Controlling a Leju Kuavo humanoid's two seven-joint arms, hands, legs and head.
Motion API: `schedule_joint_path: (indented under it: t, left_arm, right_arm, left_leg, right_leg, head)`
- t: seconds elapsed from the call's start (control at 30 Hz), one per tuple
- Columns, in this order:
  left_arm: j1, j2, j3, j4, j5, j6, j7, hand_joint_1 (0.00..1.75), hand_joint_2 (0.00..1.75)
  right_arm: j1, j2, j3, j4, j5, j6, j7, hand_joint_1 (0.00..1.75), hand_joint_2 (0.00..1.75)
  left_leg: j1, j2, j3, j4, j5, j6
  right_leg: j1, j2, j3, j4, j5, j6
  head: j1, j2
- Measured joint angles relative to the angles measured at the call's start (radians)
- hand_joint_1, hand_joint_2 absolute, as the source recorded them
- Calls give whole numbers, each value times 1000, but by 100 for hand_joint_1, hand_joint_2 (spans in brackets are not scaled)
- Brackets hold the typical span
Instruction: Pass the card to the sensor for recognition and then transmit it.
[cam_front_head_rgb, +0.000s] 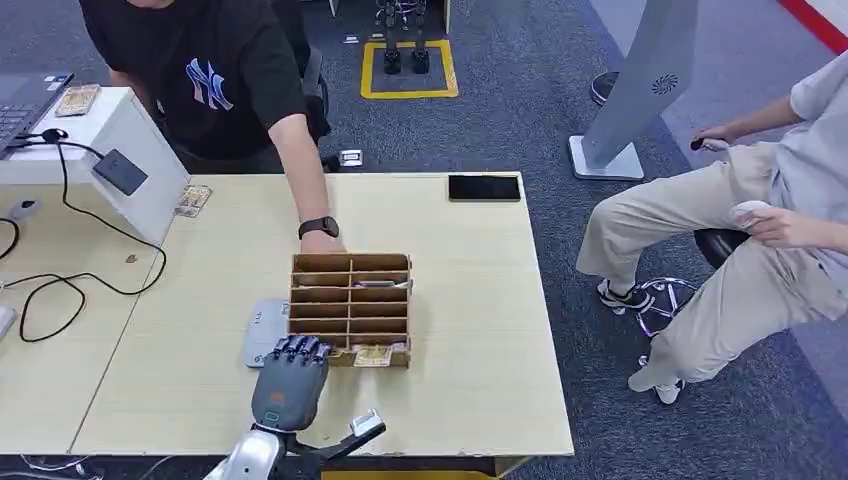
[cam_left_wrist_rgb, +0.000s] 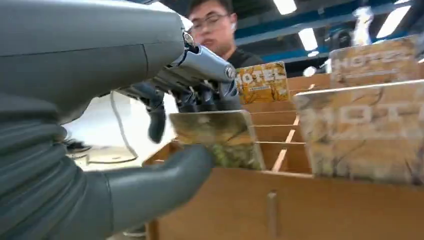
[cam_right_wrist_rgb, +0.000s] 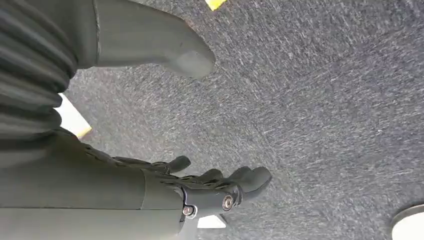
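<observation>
My left hand (cam_front_head_rgb: 290, 378) is at the front left corner of the wooden card box (cam_front_head_rgb: 350, 262), fingers over its front row. In the left wrist view the thumb (cam_left_wrist_rgb: 165, 182) and the dark fingers (cam_left_wrist_rgb: 195, 97) pinch a card (cam_left_wrist_rgb: 220, 139) that stands upright at the box's front wall (cam_left_wrist_rgb: 300, 210). Another "HOTEL" card (cam_front_head_rgb: 375, 355) stands in the front row just right of the hand. A flat grey sensor pad (cam_front_head_rgb: 262, 330) lies on the table against the box's left side. My right hand (cam_right_wrist_rgb: 165, 186) hangs over grey carpet, fingers apart and holding nothing.
A person in a black shirt reaches to the box's far side with a hand (cam_front_head_rgb: 320, 240). More cards (cam_left_wrist_rgb: 262, 82) stand in rear slots. A white box (cam_front_head_rgb: 130, 150) with cables is at the left, a black phone (cam_front_head_rgb: 484, 187) far right. A seated person (cam_front_head_rgb: 760, 230) is beside the table.
</observation>
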Motion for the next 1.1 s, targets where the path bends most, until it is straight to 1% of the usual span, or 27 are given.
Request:
schedule_joint_path:
  t: [0.07,0.17,0.33,0.67,0.83,0.97,1.0,1.1]
  left_arm:
    - [0,-12,23,0,0,-20,0,175,175]
    - [2,-23,44,0,0,-29,0,175,175]
    - [11,-34,66,0,0,-28,1,175,175]
    - [19,-41,82,0,0,-17,1,175,175]
    - [27,-41,86,0,0,11,-2,175,175]
    - [42,-46,105,-5,29,69,-34,175,175]
    - [47,-49,113,-9,46,80,-51,175,175]
    - [62,-57,133,-32,88,91,-82,175,175]
  right_arm:
    - [0,3,0,-4,0,3,6,0,175]
    - [0,5,0,-6,1,3,11,0,175]
    - [0,5,1,-5,5,3,14,0,175]
    - [0,5,6,-3,6,-2,12,0,175]
    - [0,5,8,3,10,-15,4,0,175]
    - [0,4,10,16,13,-32,-4,0,175]
    - [0,3,10,19,15,-35,-5,0,175]
    - [0,2,15,27,20,-41,-5,0,175]
  left_leg:
    - [0,0,1,0,0,0]
    - [0,0,1,0,0,0]
    - [0,0,2,0,0,0]
    - [0,0,3,0,0,0]
    - [0,0,3,0,0,0]
    - [0,0,3,0,0,0]
    - [0,0,3,0,0,0]
    - [0,0,3,0,0,0]
  right_leg:
    - [0,0,1,0,0,0]
    - [0,0,1,0,0,0]
    - [0,0,2,0,0,0]
    - [0,0,3,0,0,0]
    - [0,0,3,0,0,0]
    - [0,0,3,0,0,0]
    - [0,0,3,0,0,0]
    - [0,0,3,0,0,0]
  head:
    - [0,0]
    - [0,0]
    - [1,0]
    - [0,0]
    - [0,0]
    - [0,0]
    - [0,0]
    - [0,0]
